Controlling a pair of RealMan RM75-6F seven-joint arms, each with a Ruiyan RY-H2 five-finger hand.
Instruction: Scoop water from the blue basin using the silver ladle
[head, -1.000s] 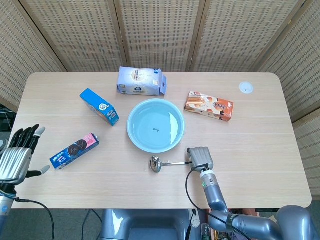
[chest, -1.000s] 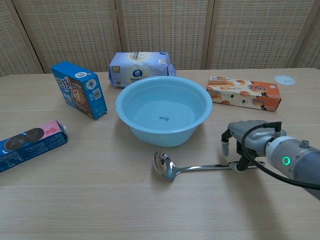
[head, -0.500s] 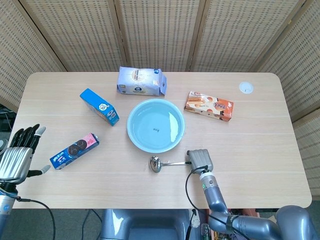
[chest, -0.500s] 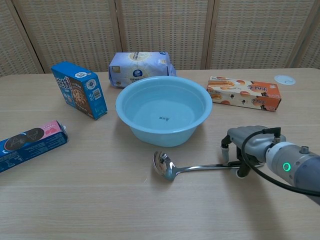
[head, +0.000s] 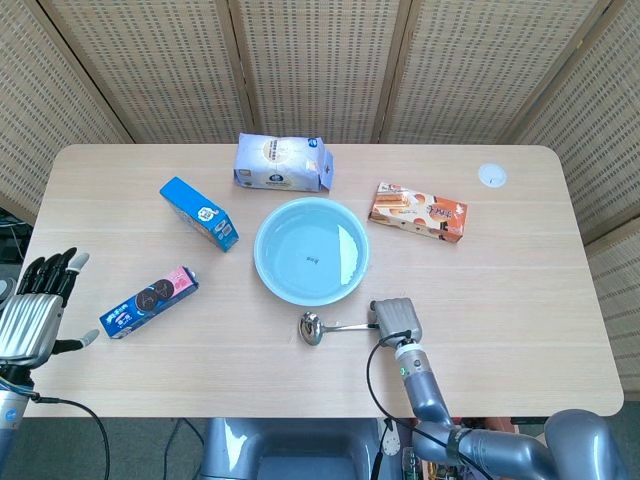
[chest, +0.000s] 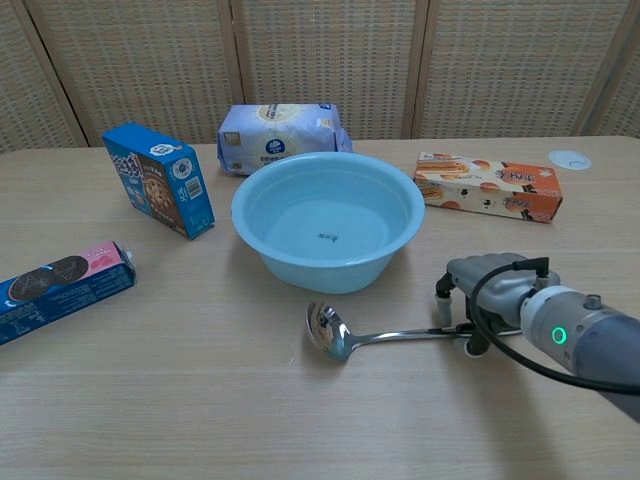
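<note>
Left hand (head: 35, 315) over worktop (head: 520, 290) edge at far left, fingers spread, holding nothing. Blue basin (chest: 328, 219) mid-worktop, water inside. Silver ladle (chest: 345, 338) flat on worktop just in front of basin, bowl toward left, handle running right. Right hand (chest: 487, 290) over handle's end, fingers (chest: 441, 300) curled down around it; actual clamp on handle not resolvable from either view.
</note>
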